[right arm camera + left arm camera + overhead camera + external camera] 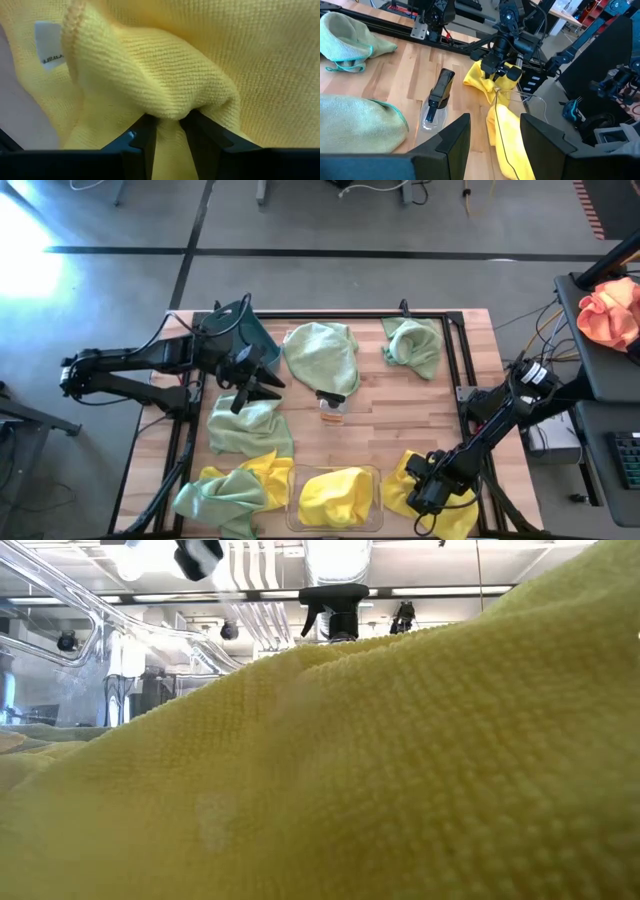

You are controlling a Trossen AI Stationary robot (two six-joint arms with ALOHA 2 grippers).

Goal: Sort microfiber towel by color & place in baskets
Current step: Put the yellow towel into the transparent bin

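Right gripper (169,131) is pinched on a fold of the bright yellow microfiber towel (420,480), lower right of the high frame. In the right wrist view the cloth bunches up between the two dark fingers (145,137), looped weave, with a white care tag (49,45) showing at upper left.

Left gripper (495,137) stands open and empty, fingers apart, above the pale sage green towel (248,425) at centre left of the high frame.

Clear see-through plastic bin (296,476) at bottom centre holds one crumpled yellow towel (335,495). Teal-blue bin (262,332) sits at upper left, mostly hidden by the left arm; I can't see what's in it.

Other green towels: top centre (322,355), upper right (415,345), lower left (215,498) overlapping a yellow one (268,470). Small amber-and-black object (331,404) lies mid-table.
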